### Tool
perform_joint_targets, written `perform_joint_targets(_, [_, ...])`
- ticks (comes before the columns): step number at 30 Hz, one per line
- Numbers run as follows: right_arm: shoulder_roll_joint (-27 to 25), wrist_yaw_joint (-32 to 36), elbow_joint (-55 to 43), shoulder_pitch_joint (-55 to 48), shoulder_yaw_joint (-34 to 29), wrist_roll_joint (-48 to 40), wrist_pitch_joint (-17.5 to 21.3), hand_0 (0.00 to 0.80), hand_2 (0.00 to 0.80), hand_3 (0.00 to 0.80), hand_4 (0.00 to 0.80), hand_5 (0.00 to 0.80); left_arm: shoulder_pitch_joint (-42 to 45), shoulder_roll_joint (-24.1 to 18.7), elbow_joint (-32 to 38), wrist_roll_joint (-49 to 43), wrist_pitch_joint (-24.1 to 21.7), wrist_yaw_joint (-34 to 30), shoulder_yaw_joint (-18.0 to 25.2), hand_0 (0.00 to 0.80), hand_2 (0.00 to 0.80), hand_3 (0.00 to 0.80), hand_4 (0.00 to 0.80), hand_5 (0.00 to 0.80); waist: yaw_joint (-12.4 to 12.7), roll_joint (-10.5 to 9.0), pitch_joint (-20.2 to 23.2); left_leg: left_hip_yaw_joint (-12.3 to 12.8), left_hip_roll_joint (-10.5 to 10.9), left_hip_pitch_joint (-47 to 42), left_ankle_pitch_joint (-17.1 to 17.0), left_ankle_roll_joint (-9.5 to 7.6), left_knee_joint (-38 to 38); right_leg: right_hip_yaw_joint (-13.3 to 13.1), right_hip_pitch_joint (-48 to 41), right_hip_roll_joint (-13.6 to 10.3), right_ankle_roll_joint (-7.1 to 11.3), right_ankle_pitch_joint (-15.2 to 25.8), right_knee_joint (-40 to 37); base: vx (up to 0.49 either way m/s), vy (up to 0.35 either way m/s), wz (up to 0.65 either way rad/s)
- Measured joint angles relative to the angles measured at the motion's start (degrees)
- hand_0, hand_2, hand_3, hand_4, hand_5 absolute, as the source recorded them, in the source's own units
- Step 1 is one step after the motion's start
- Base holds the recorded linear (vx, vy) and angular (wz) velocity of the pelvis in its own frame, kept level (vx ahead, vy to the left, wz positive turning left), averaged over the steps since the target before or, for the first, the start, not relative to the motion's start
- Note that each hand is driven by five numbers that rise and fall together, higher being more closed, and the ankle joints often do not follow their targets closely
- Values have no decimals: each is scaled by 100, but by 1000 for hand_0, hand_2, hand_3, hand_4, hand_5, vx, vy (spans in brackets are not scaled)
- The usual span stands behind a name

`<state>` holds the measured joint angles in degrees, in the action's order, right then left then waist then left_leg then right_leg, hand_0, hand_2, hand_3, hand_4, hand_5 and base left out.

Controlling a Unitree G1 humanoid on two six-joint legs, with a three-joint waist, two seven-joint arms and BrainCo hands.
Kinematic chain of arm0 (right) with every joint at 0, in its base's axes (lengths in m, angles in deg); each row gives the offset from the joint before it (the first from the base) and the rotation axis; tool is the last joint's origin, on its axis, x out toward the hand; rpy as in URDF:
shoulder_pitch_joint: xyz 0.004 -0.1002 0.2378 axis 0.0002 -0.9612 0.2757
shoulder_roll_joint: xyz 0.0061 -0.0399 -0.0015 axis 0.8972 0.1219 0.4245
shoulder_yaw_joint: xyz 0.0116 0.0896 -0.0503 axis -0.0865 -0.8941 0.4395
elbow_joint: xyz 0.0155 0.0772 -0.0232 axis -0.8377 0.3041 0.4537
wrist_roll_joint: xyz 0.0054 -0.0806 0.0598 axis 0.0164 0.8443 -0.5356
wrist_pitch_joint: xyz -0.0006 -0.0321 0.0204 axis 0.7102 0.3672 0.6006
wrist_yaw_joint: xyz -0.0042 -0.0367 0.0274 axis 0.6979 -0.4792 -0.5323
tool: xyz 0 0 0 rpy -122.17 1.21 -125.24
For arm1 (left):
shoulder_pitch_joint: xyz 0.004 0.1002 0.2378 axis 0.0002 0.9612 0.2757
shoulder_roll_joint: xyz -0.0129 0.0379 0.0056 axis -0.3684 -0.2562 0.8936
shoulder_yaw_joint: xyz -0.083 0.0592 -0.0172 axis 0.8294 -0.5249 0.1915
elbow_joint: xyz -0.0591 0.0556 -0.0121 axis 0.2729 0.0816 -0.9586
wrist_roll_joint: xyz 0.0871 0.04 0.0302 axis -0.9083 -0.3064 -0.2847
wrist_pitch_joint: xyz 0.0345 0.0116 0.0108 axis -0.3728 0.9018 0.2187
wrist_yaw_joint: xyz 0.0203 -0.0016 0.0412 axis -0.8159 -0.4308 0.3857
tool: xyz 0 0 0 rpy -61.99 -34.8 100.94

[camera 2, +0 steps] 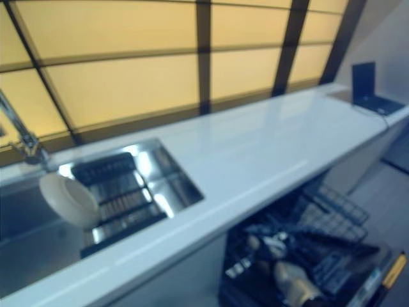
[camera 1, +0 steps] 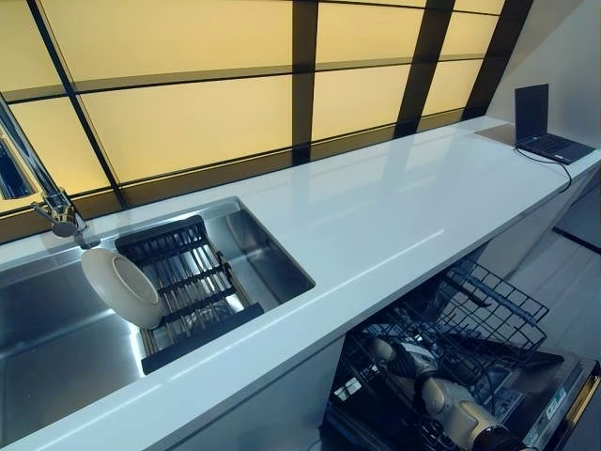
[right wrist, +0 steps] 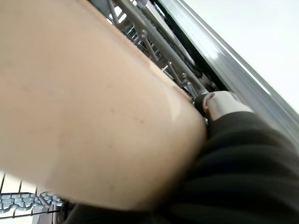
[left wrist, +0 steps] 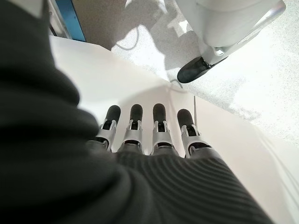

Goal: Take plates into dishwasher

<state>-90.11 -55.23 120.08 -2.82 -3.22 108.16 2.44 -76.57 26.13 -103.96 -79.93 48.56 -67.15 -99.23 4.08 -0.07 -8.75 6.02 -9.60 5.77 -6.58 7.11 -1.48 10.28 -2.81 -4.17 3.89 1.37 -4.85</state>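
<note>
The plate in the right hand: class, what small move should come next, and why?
Probably lower the cream plate into the dishwasher rack and let go. The right wrist view shows the plate against the right hand with rack wires just beyond. Another plate waits on the sink rack.

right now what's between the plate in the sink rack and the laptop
The rest of the rack, part of the sink and bare white countertop lie between the plate in the sink rack and the laptop, as the left eye view shows.

Left hand [left wrist: 145, 140] with silver fingers [left wrist: 159, 126] ending in rounded dark tips, dark ribbed cover over back and wrist, right arm [camera 1: 451, 399] silver-grey with dark segments
</note>
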Motion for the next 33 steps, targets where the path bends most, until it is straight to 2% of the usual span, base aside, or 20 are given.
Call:
perform_joint_targets(11, [27, 83, 8, 37, 4, 0, -36, 800, 800, 800, 800, 800, -19, 0, 0, 0, 0, 0, 0, 0, 0, 0, 0, 0, -3, -30, -17, -9, 24, -1, -1, -1, -12, 15, -3, 4, 0, 1, 1, 0, 0, 0])
perform_joint_targets(13, [33, 100, 17, 55, 4, 0, -44, 455, 455, 455, 455, 455, -28, 0, 0, 0, 0, 0, 0, 0, 0, 0, 0, 0, -3, -39, -22, -9, 26, -2, -1, -1, -14, 16, -3, 4, 0, 1, 1, 0, 0, 0])
perform_joint_targets(14, [33, 98, 18, 55, 3, 2, -57, 0, 0, 0, 0, 0, -32, -1, 0, 0, 0, 0, 1, 0, 0, 0, 0, 0, -3, -45, -25, -9, 27, -2, -2, -2, -14, 17, -3, 4, 0, 1, 1, 0, 0, 0])
perform_joint_targets(19, [28, 133, 24, 58, -7, 58, -288, 0, 0, 0, 0, 0, -36, 0, 0, 0, 0, 1, 1, 0, 0, 0, 0, 0, -16, -67, -38, -9, 30, -3, -3, -3, -28, 20, 1, 4, 1, 0, 1, 0, 0, 0])
perform_joint_targets(33, [-65, 478, -513, -129, -86, 57, -430, 0, 0, 0, 0, 0, -64, -4, 45, -2, 67, 12, 39, 0, 0, 0, 0, 0, -52, -129, -74, -20, 34, -15, -40, -3, -103, 36, 13, 10, 5, -9, 1, 0, 0, 0])
